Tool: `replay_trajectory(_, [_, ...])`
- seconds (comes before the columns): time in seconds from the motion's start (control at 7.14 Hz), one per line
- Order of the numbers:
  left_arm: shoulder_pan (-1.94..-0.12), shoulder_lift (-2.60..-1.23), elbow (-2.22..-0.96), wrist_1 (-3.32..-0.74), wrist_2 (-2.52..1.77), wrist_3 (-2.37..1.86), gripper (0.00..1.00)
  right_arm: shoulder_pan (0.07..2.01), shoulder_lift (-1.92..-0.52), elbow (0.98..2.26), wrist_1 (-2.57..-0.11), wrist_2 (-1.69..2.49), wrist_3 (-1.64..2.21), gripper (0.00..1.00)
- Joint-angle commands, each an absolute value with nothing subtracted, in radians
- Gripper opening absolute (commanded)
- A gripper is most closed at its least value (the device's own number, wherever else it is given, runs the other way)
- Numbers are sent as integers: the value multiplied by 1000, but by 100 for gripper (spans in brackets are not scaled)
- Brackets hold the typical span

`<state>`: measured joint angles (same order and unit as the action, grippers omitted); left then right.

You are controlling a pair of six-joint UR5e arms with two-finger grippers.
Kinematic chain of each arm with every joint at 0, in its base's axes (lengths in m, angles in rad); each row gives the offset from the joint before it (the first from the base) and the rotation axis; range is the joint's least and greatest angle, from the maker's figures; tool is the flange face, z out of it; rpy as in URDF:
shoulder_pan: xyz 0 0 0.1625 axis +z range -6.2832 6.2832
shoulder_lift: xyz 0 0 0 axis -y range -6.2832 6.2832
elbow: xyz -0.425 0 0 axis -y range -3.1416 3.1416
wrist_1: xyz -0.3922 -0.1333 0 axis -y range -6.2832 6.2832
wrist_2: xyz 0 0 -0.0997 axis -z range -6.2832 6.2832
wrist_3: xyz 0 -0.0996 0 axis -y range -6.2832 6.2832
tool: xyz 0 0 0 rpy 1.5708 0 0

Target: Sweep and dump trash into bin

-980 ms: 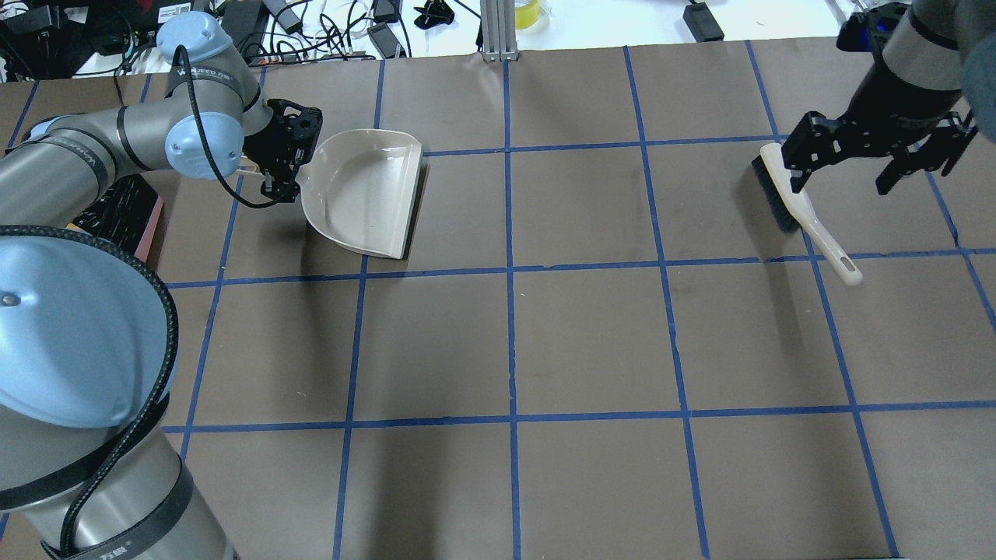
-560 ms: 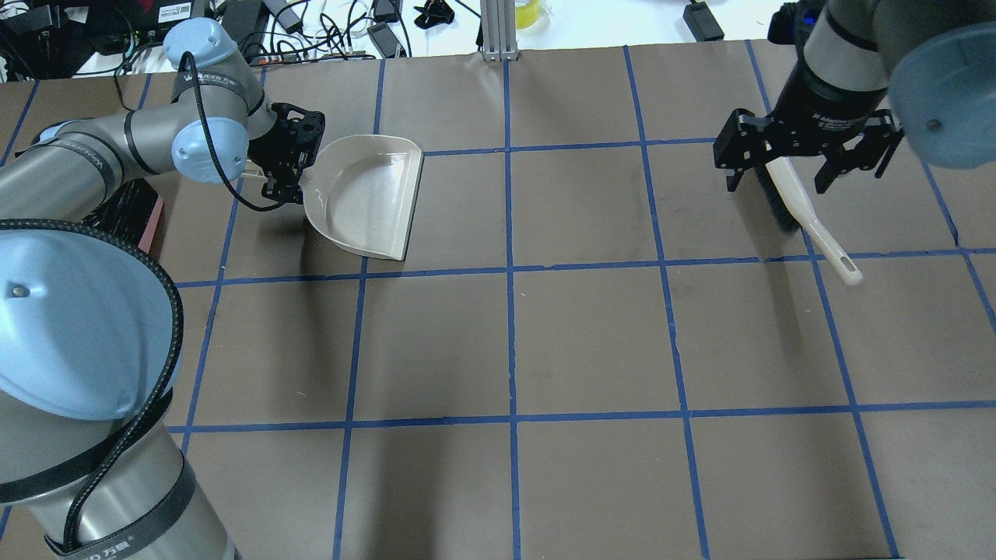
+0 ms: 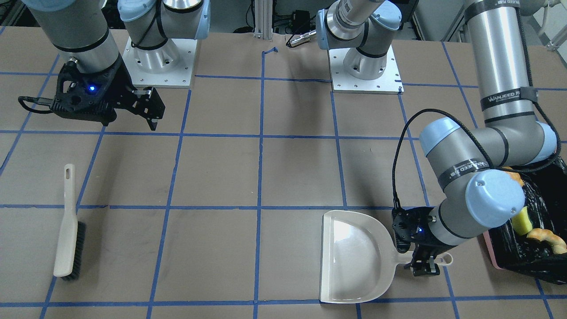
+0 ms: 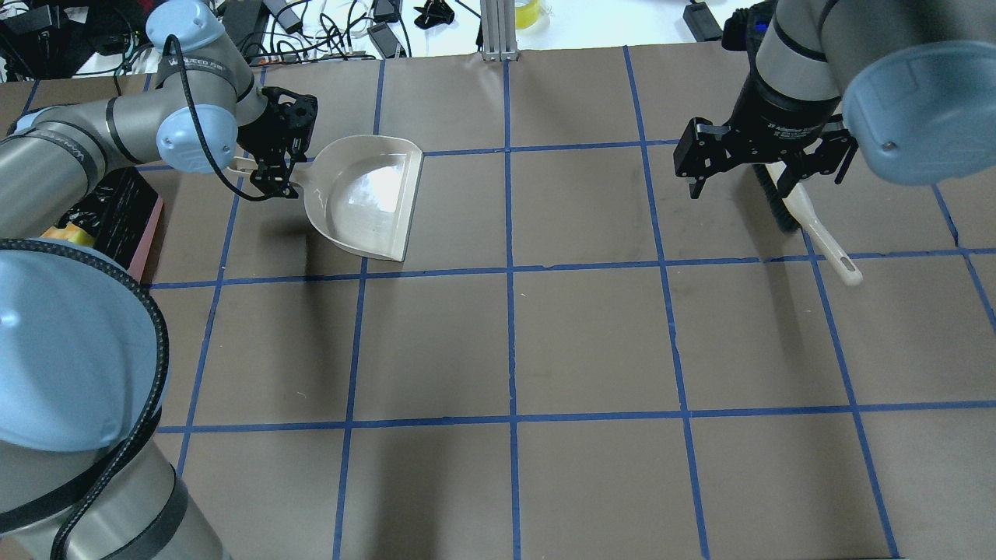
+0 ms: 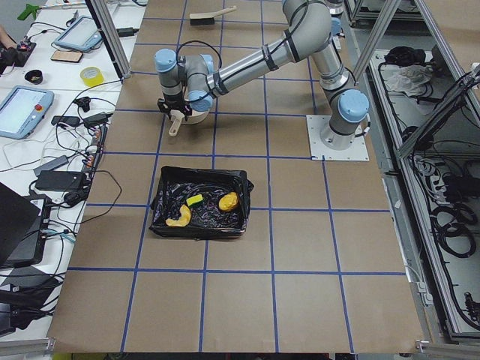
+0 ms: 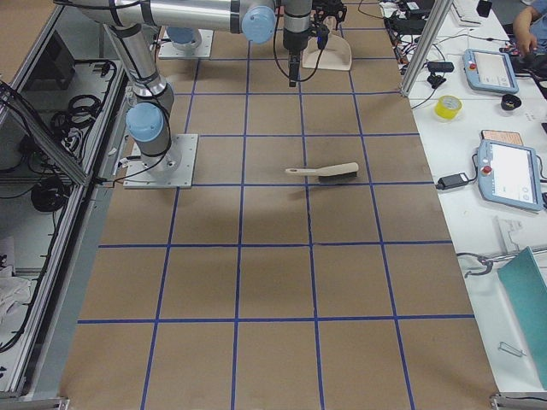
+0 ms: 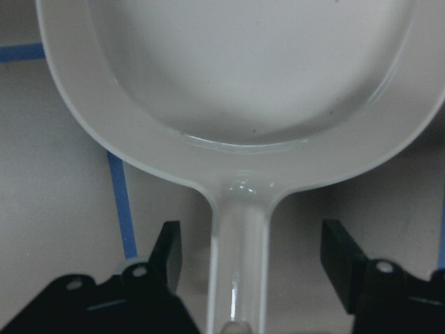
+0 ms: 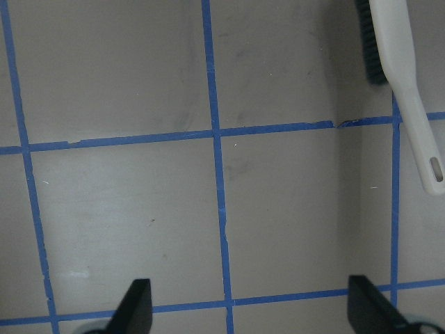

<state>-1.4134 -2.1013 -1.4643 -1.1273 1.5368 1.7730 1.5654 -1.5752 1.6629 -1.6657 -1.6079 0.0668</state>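
The cream-white dustpan lies empty on the table; it also shows in the front view and the left wrist view. My left gripper is open, with a finger on each side of the dustpan handle and a gap on both sides; it also shows overhead. The bin, pink with a black bag, holds the potato lump, the sponge wedge and the croissant. My right gripper is open and empty above the table, beside the brush.
The brush lies flat on the table, bristles toward the far side, handle toward the robot. The bin stands just outside the dustpan, under my left arm. Cables and devices line the side table. Blue tape lines grid the brown table.
My right gripper has moved left across the brush and turned, still open and empty. My left wrist has shifted slightly. The dustpan and the brush lie where they were.
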Motion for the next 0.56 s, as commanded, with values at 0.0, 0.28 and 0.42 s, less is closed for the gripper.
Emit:
replay_trajectory(0.0, [-1430, -2014, -1463, -1238, 1539, 1648, 75, 1566, -1578, 1667, -1663, -1609, 75, 100])
replay_trajectory(0.28, [-1500, -1936, -1463, -1277, 1540, 1398, 75, 1566, -1580, 1666, -1669, -1608, 75, 100])
replay_trajectory(0.42, [-1531, -1886, -1465, -1311, 1540, 1211, 77, 1566, -1580, 1667, -1667, -1609, 75, 100])
